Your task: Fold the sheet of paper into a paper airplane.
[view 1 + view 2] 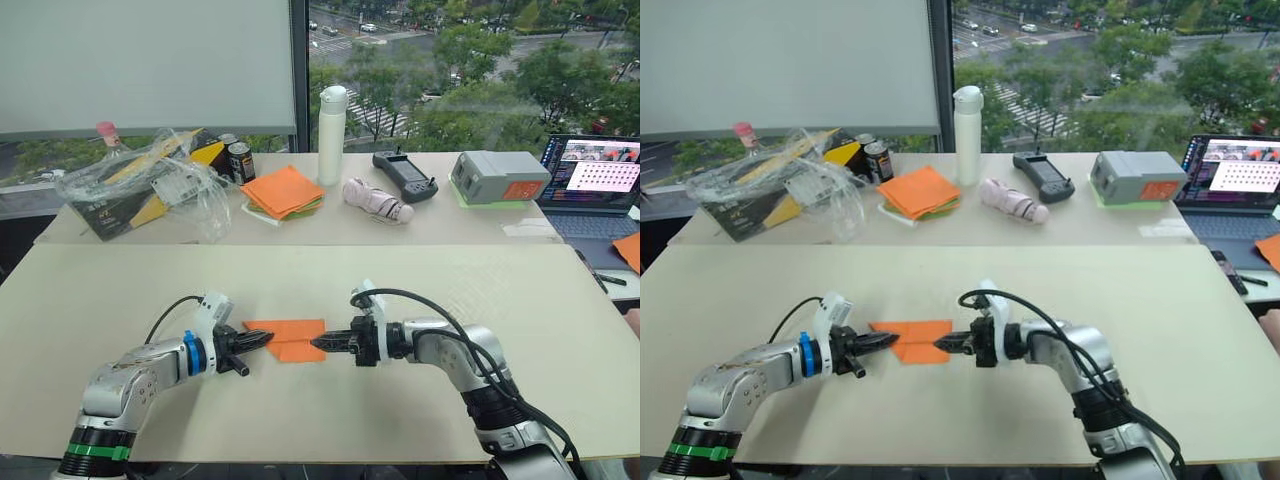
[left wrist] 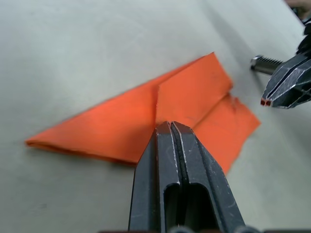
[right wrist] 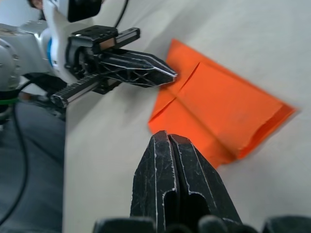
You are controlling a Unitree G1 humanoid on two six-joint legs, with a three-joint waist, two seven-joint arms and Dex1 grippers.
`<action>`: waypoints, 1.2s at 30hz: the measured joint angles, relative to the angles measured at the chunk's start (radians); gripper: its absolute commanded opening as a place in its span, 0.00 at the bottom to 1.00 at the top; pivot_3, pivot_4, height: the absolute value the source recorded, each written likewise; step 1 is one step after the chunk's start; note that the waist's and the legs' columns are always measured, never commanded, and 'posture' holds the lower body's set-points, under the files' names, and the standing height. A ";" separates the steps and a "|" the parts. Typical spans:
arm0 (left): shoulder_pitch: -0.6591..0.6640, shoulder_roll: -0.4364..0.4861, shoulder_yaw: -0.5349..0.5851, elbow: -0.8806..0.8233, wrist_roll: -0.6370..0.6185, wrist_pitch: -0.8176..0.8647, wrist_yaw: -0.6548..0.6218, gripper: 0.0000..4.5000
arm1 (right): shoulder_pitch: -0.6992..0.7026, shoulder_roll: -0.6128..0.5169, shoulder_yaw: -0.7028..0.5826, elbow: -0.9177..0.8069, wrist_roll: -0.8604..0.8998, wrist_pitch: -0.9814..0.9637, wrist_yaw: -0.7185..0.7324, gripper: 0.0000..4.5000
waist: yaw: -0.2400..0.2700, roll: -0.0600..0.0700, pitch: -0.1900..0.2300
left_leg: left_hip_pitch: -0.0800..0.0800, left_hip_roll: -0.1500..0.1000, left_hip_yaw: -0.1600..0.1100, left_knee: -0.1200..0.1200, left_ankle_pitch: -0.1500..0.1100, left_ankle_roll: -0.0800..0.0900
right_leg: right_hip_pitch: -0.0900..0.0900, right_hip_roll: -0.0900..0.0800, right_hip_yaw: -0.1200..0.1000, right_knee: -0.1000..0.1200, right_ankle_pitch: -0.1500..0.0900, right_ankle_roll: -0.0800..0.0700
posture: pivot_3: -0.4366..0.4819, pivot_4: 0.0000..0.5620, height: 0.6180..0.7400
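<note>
Head views: flat, creased bright-orange sheet of paper (image 1: 287, 338) lies mid-table on the pale tabletop (image 1: 450, 290). Left gripper (image 1: 262, 342) sits at its 9 o'clock edge, right gripper (image 1: 318, 343) at 3 o'clock; both forearms low, near level, pointing inward.

L wrist: fingers pressed together, holding nothing, tip over the centre crease.

R wrist: fingers closed too, empty, tip just short of the paper.

Judgement: pin w/ one tip, drag the other along the crease slowly.

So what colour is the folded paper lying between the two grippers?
Bright orange, plain. The sheet of paper shows best in the left wrist view.
</note>
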 measured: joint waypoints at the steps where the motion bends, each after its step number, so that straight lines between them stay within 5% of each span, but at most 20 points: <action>1: 0.001 0.000 0.009 -0.009 -0.012 0.009 0.004 0.00 | -0.001 -0.002 -0.009 -0.001 0.018 0.008 0.004 0.00 | 0.000 0.000 0.001 | 0.000 0.000 0.000 0.000 0.000 0.000 | 0.000 0.000 0.000 0.000 0.000 0.000 | 0.48 0.27 1.00; 20: 0.078 0.020 0.212 -0.180 -0.263 0.178 0.105 0.00 | -0.102 -0.013 -0.107 0.026 0.162 0.039 0.024 0.00 | -0.003 0.000 0.006 | -0.001 0.000 0.000 0.002 0.000 0.000 | 0.000 0.000 0.000 0.001 0.000 0.000 | 0.48 0.27 1.00; 29: 0.128 0.019 0.234 -0.212 -0.293 0.178 0.155 0.00 | -0.100 0.031 -0.050 0.147 0.025 -0.096 -0.016 0.64 | -0.002 0.000 0.006 | -0.003 0.000 0.001 0.004 0.000 0.000 | -0.001 0.000 0.000 0.001 0.000 0.000 | 0.48 0.27 1.00; 36: 0.154 0.017 0.234 -0.226 -0.301 0.177 0.177 0.00 | -0.133 0.042 -0.067 0.192 0.013 -0.107 -0.033 0.64 | -0.002 0.000 0.006 | -0.003 0.000 0.000 0.004 0.000 -0.001 | -0.001 0.000 0.000 0.002 0.000 0.000 | 0.48 0.27 1.00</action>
